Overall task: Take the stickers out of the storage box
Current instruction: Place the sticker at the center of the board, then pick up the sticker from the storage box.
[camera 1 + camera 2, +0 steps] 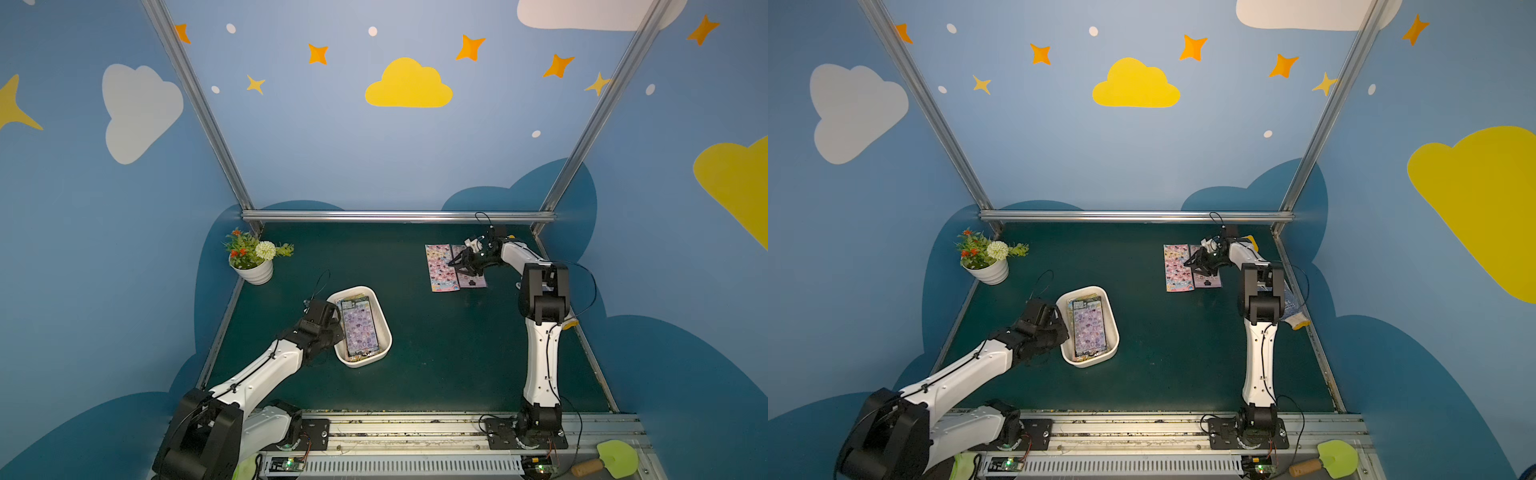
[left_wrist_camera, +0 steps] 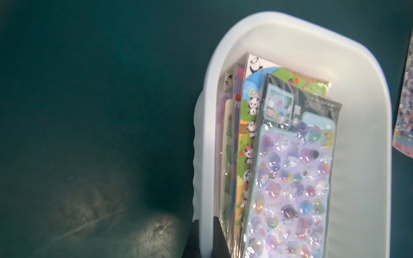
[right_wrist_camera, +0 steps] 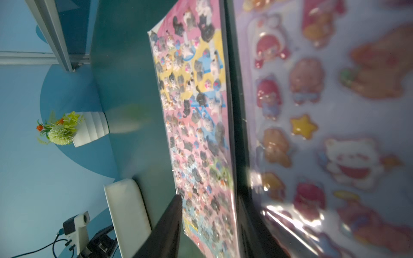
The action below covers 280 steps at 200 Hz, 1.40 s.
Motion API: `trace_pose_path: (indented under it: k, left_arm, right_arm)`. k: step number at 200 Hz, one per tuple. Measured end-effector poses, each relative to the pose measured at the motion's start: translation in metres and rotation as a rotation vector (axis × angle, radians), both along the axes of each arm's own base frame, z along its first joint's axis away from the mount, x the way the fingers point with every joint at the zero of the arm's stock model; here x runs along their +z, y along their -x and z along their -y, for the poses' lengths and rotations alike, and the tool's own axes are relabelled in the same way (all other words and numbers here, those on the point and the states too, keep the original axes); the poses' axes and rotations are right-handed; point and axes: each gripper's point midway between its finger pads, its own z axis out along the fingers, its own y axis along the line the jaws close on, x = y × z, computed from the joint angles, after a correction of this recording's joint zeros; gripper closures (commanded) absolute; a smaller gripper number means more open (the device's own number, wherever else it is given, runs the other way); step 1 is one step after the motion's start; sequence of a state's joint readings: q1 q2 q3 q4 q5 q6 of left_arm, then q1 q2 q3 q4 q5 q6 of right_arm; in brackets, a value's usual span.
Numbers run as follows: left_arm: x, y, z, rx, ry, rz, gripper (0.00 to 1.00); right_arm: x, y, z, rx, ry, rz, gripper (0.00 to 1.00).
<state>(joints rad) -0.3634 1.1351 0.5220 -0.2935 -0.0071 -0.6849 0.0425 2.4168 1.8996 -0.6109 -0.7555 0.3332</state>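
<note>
The white storage box (image 1: pixel 385 328) (image 1: pixel 1112 332) sits left of centre on the green mat, with a stack of stickers (image 1: pixel 358 328) (image 1: pixel 1088 328) (image 2: pixel 290 178) inside, a purple sheet on top. My left gripper (image 1: pixel 338 328) (image 1: pixel 1064 328) (image 2: pixel 205 220) is shut on the box's left wall (image 2: pixel 204 156), one finger inside and one outside. At the back right, a pink sheet (image 1: pixel 441 268) (image 1: pixel 1177 268) (image 3: pixel 192 100) and a purple sheet (image 1: pixel 473 279) (image 1: pixel 1208 280) (image 3: pixel 324 111) lie flat side by side. My right gripper (image 1: pixel 455 262) (image 1: pixel 1190 262) (image 3: pixel 207 201) hovers low over them, open and empty.
A white ribbed flower pot (image 1: pixel 255 270) (image 1: pixel 988 270) (image 3: pixel 89 129) stands at the back left corner. A green toy shovel (image 1: pixel 615 457) (image 1: pixel 1335 457) lies on the front rail at the right. Metal frame posts and blue walls enclose the mat.
</note>
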Motion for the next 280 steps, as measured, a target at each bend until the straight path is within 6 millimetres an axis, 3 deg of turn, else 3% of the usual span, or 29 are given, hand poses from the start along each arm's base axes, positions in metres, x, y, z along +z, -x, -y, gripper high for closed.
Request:
trace_pose_path:
  k: [27, 53, 103, 144, 193, 232, 255, 280]
  left_arm:
    - [0.002, 0.002, 0.001, -0.005, 0.0, 0.001, 0.96]
    - [0.005, 0.003, 0.001, -0.006, 0.004, 0.01, 0.96]
    - [0.011, 0.007, -0.001, -0.006, 0.005, 0.016, 0.96]
    - [0.025, 0.003, 0.001, -0.007, 0.016, 0.044, 0.96]
    - [0.045, -0.002, 0.003, -0.008, 0.038, 0.096, 0.96]
    - [0.048, 0.001, 0.002, -0.007, 0.042, 0.107, 0.97]
    - [0.048, 0.003, 0.001, -0.002, 0.043, 0.11, 0.97]
    - [0.041, 0.006, -0.002, 0.007, 0.038, 0.102, 0.96]
  right_arm:
    - [0.006, 0.003, 0.005, -0.011, 0.012, 0.005, 0.53]
    - [0.025, 0.009, 0.007, -0.015, 0.017, 0.03, 0.51]
    - [0.097, 0.024, 0.007, -0.018, 0.025, 0.161, 0.5]
    - [0.158, 0.049, 0.0, -0.006, 0.034, 0.28, 0.5]
    - [0.212, 0.1, -0.037, 0.081, 0.064, 0.396, 0.52]
    - [0.257, 0.16, -0.075, 0.19, 0.108, 0.522, 0.54]
    - [0.268, 0.194, -0.091, 0.246, 0.125, 0.56, 0.55]
    - [0.261, 0.218, -0.109, 0.303, 0.149, 0.567, 0.56]
